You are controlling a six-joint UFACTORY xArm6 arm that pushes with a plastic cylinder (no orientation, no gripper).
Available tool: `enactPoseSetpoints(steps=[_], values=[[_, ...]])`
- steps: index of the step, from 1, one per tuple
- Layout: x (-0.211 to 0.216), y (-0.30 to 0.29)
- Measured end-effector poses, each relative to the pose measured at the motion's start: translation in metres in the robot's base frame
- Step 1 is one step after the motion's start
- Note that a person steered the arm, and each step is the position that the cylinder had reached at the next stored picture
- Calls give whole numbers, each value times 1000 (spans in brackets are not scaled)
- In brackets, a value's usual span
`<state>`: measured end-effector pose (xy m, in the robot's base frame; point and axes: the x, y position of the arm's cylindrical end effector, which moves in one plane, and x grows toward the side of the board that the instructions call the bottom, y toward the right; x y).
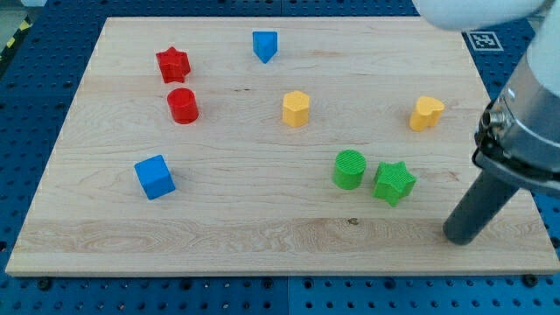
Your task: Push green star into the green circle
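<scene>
The green star [394, 183] lies on the wooden board at the lower right. The green circle [349, 169], a short cylinder, stands just to its left, with a narrow gap between them. My tip [460, 237] rests on the board to the right of and below the star, about a block and a half away. The dark rod rises up and to the right from it.
A red star [172, 64] and a red cylinder [183, 105] are at the upper left. A blue cube [155, 176] is at the left. A blue block [264, 45] is at the top. Two yellow blocks [297, 108] [427, 114] are in the middle and right. The board's right edge [516, 157] is close to the rod.
</scene>
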<state>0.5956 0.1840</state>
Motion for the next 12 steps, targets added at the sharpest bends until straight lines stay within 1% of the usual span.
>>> enactPoseSetpoints(steps=[1, 4, 7, 8, 9, 11, 12], values=[[-13, -40], [-25, -31], [-51, -48], [-51, -48], [-43, -23], [-64, -22], [-65, -24]])
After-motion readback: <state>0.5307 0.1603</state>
